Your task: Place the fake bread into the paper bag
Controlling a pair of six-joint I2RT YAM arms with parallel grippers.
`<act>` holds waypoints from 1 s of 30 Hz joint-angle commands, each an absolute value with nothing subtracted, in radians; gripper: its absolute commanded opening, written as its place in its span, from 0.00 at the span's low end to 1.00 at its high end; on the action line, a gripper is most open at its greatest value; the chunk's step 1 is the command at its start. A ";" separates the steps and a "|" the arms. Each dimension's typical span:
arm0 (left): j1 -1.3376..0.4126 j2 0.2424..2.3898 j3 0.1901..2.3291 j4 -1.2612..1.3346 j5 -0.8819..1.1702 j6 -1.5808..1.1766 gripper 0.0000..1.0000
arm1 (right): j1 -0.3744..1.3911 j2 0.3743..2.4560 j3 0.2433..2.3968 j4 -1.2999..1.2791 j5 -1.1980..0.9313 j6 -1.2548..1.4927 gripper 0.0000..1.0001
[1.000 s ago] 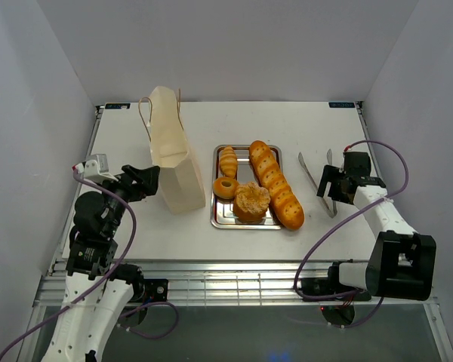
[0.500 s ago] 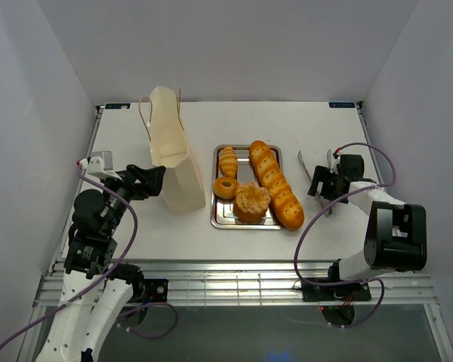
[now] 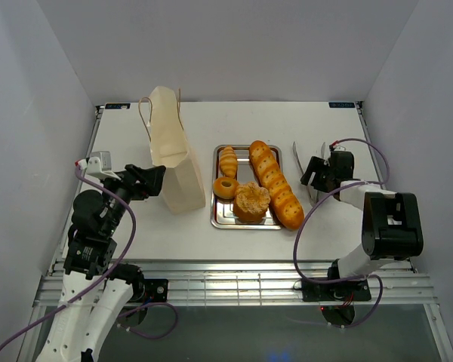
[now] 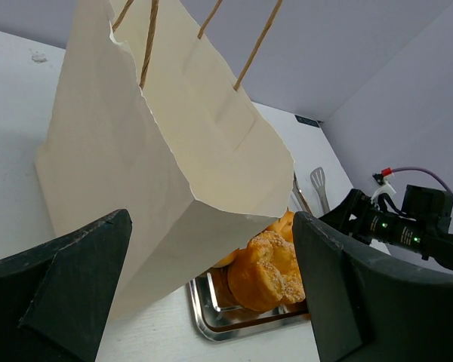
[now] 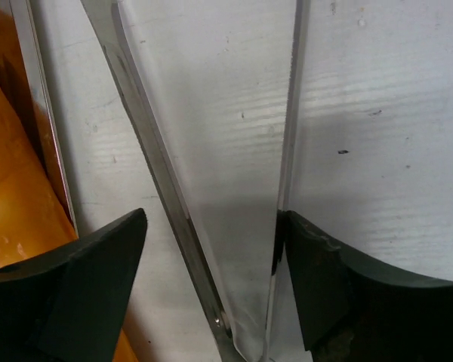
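Here, 4 glossy fake bread (image 3: 275, 185) pieces; flat-sided matte paper bag (image 3: 174, 162).

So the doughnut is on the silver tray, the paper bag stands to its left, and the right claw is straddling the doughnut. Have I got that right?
Not quite: the right claw straddles the metal tongs, not the doughnut, as the right wrist view shows. The doughnut is on the silver tray, with the paper bag standing to its left.

1 baguette (image 3: 275, 183); 1 bun (image 3: 251, 202); 1 roll (image 3: 228, 161); 1 doughnut (image 3: 226, 187); 1 paper bag (image 3: 172, 162); 1 tray (image 3: 220, 217); 1 pair of tongs (image 3: 297, 153)
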State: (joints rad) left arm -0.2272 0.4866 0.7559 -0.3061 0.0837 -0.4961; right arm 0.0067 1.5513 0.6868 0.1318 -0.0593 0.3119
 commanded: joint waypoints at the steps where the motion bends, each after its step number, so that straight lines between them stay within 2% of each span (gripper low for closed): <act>1: -0.232 0.466 0.767 -0.293 0.095 -0.511 0.98 | 0.040 1.620 0.730 0.051 -0.011 0.302 0.82; 4: -0.232 0.460 0.750 -0.281 0.104 -0.531 0.98 | 0.061 1.661 0.793 0.002 0.058 0.256 0.86; 8: -0.232 0.469 0.738 -0.262 0.127 -0.558 0.98 | 0.069 1.723 0.859 -0.081 0.092 0.221 0.82; 11: -0.232 0.471 0.738 -0.262 0.133 -0.568 0.98 | 0.074 1.749 0.884 -0.107 0.100 0.222 0.70; 14: -0.232 0.468 0.741 -0.262 0.132 -0.569 0.98 | 0.074 1.779 0.910 -0.130 0.101 0.221 0.43; 15: -0.232 0.465 0.742 -0.264 0.132 -0.569 0.98 | 0.074 1.784 0.916 -0.138 0.106 0.221 0.28; 16: -0.232 0.463 0.745 -0.264 0.132 -0.569 0.98 | 0.074 1.781 0.916 -0.138 0.110 0.219 0.26; 21: -0.232 0.466 0.758 -0.273 0.141 -0.572 0.98 | 0.072 1.654 0.879 -0.114 0.086 0.229 0.25; 30: -0.232 0.489 0.836 -0.311 0.155 -0.584 0.98 | 0.057 1.442 0.917 -0.199 -0.086 0.229 0.27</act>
